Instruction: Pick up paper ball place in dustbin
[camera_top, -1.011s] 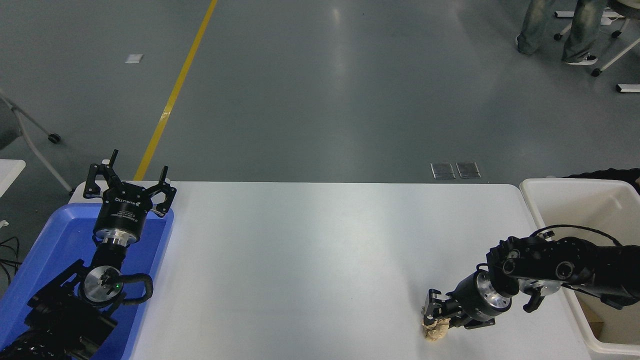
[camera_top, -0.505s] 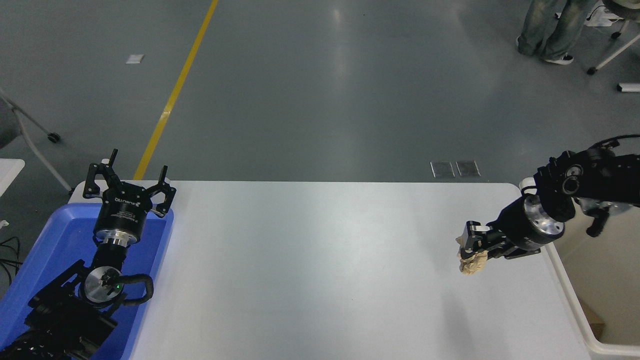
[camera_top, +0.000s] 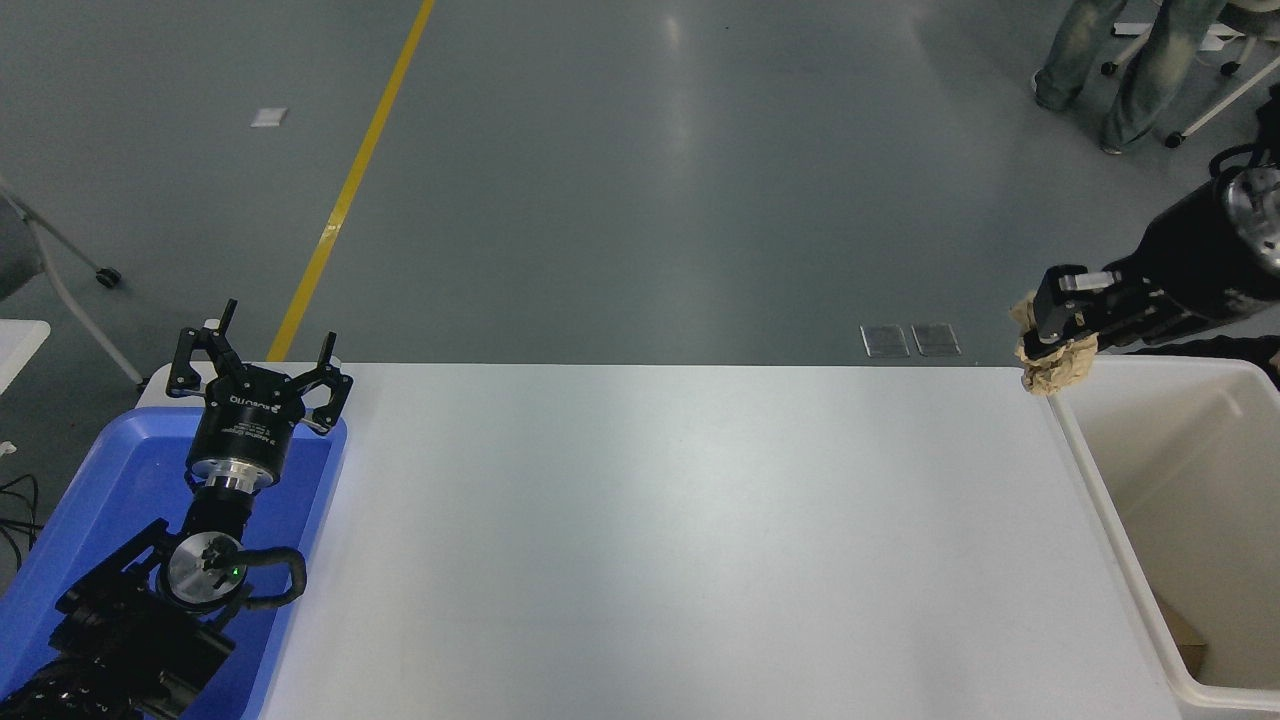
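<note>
Tan-brown crumpled kraft paper ball (camera_top: 1054, 366) is off the white worktop (camera_top: 660, 540) and in the grip of the right black hand (camera_top: 1058, 335), fingers clamped on its top, wad hanging below them. Pick is done.

Position: ball sits in the air at the far-left corner of the cream-white rectangular plastic dustbin (camera_top: 1100, 490), which stands against the worktop's right edge. In this view the wad overlaps the bin's rim corner, so I judge it at the edge of the opening rather than clearly over the middle. Height above the rim can't be read from one camera.

Left to do: carry the ball a bit further right and toward the near side so it is well inside the walls, open the hand, let it drop. Bin interior is mostly bare; a small brown scrap shows low at the near-left inside wall.

Risk as I see it: releasing here could bounce the wad off the rim and back onto the worktop or over the far edge to the floor. Light paper, so it may also cling to a finger on release.

Left black hand (camera_top: 258, 372) is parked over the shallow blue plastic tray (camera_top: 120, 470) at the lower left, fingers spread, holding nothing.

A person's legs (camera_top: 1130, 60) are visible on the floor at top right, well away from the worktop.
</note>
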